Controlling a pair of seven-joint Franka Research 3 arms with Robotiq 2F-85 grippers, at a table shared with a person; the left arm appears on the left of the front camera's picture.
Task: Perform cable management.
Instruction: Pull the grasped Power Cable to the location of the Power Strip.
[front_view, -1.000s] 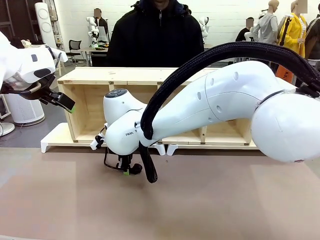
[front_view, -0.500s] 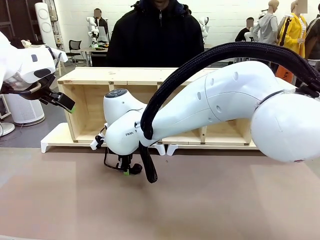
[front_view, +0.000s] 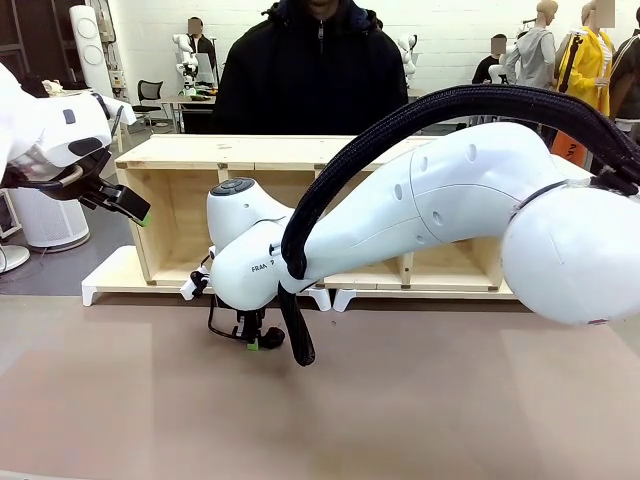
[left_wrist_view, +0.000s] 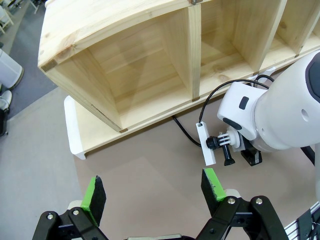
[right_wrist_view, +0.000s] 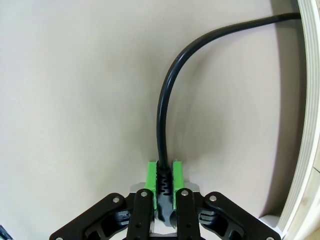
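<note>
Between the green pads (right_wrist_view: 150, 175) of the right hand (right_wrist_view: 163, 169) sits the cable (right_wrist_view: 162, 115), its ribbed end pinched tight with the fingers closed hard on it. Ahead of that hand the cable runs straight, then bends off to the wrist view's right and passes out of sight at the white base (right_wrist_view: 301, 125) of the shelf. Under the hand lies the bare counter (right_wrist_view: 75, 75). From the front, this hand (front_view: 254, 341) points down, close above the counter and just before the shelf (front_view: 250, 152). Well off to its side the left hand (front_view: 131, 207) hangs higher, beside the shelf's end. Its fingers (left_wrist_view: 212, 182) stand wide apart, holding and touching nothing; beyond them the cable (left_wrist_view: 185, 132) runs from the shelf's foot towards the right hand.
</note>
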